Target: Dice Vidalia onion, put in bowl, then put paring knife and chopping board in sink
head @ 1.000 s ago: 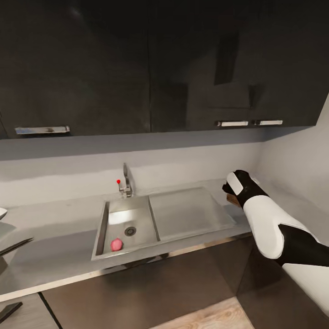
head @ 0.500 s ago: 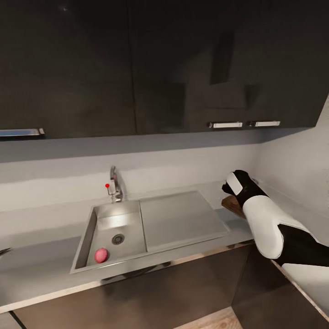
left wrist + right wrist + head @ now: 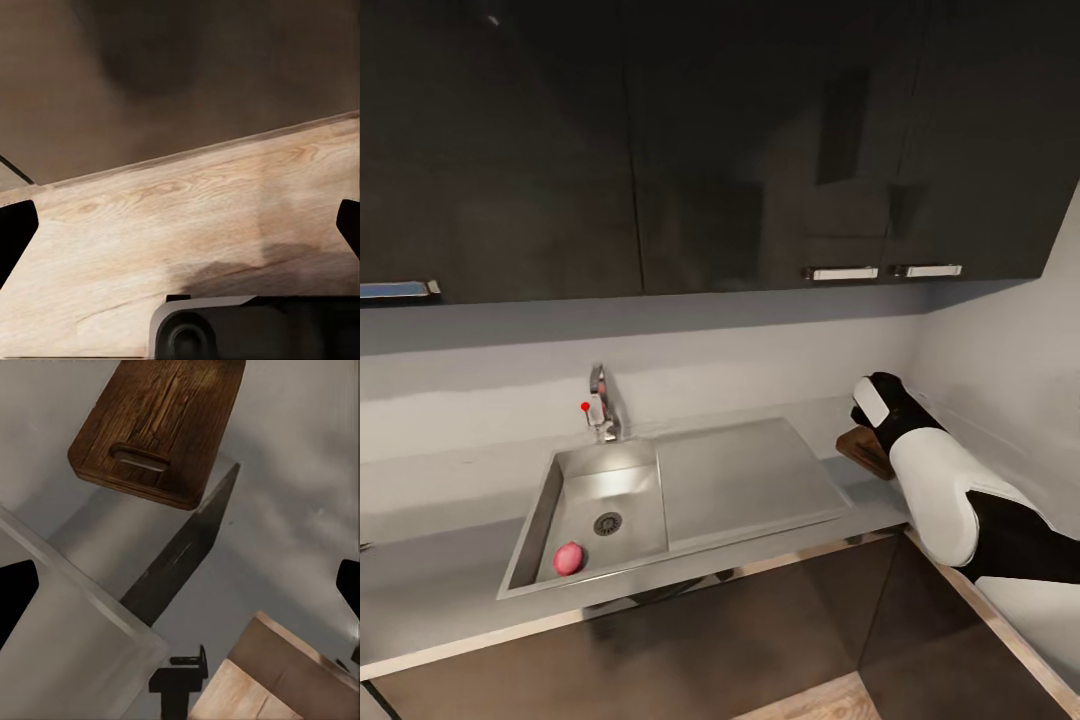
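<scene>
Onion: there it was, a small pink-red onion [image 3: 568, 558] lying in the near left corner of the basin, close to the round drain [image 3: 607, 523], nothing touching it.
Sink: the steel sink [image 3: 536, 515] was sunk in the grey countertop [image 3: 440, 600], its flat drainboard [image 3: 745, 480] running off to the right and the chrome tap [image 3: 600, 404] with its red dot at the far edge.
Chopping board: the brown wooden board [image 3: 160, 425] lay on the countertop right of the drainboard, handle slot at the end toward the robot; in the head view the right arm covered part of it [image 3: 863, 448].
Right gripper: it hovered [image 3: 180, 607] above the countertop just short of the board, fingers [image 3: 15, 598] spread wide, holding nothing.
Left gripper: down low [image 3: 180, 225] over a pale wooden floor [image 3: 187, 217], fingers [image 3: 13, 234] wide apart too, nothing between them.
Surroundings: dark wall cabinets [image 3: 710, 150] with bar handles hung above, dark cabinet fronts [image 3: 690, 640] below.
</scene>
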Motion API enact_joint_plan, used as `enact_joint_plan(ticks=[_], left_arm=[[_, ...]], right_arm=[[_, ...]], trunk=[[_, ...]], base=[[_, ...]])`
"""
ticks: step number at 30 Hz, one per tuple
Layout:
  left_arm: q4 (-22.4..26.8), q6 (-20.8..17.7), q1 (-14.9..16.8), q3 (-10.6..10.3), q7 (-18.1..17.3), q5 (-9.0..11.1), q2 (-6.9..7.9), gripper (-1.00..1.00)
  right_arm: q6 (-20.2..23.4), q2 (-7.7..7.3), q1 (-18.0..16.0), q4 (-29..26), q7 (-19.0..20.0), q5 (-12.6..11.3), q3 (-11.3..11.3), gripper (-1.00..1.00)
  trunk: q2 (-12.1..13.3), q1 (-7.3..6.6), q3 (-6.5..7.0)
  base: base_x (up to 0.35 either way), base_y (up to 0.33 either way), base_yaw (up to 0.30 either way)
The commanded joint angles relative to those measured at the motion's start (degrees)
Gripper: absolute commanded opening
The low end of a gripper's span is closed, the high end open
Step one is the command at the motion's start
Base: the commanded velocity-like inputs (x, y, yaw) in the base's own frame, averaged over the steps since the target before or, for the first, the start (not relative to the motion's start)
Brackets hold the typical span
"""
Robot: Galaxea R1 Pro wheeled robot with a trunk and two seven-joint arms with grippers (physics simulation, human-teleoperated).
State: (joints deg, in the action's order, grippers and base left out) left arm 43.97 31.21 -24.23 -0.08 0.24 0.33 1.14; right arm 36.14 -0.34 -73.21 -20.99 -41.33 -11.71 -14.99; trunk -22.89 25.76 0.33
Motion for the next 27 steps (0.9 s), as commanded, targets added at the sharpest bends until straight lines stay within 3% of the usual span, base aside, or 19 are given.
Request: enact_joint_plan(ticks=[1, 7, 19, 27], left_arm=[[0.01, 0.08, -0.03, -0.01, 0.02, 0.03, 0.01, 1.00], [-0.28, 0.08, -0.03, -0.01, 0.02, 0.03, -0.03, 1.00], [-1.02, 0.08, -0.03, -0.01, 0.02, 0.08, -0.02, 1.00], [-2.37, 0.09, -0.03, 0.17, 0.02, 0.11, 0.00, 1.00]], right_arm=[[0.07, 0.01, 0.00, -0.06, -0.42, -0.59, 0.08, 1.00], [-0.01, 0.15, 0.00, 1.65, -0.50, -0.65, 0.13, 1.00], [-0.10, 0.08, 0.00, 2.36, -0.29, -0.70, 0.05, 1.00], [-0.19, 0.23, 0.00, 3.23, 0.24, -0.85, 0.13, 1.00]], trunk=[[-0.03, 0.02, -0.01], [-0.03, 0.02, -0.01], [-0.03, 0.02, -0.01], [-0.03, 0.02, -0.01]], base=[[0.000, -0.002, 0.000], [0.029, -0.038, 0.000], [0.165, -0.194, 0.000], [0.033, -0.023, 0.000]])
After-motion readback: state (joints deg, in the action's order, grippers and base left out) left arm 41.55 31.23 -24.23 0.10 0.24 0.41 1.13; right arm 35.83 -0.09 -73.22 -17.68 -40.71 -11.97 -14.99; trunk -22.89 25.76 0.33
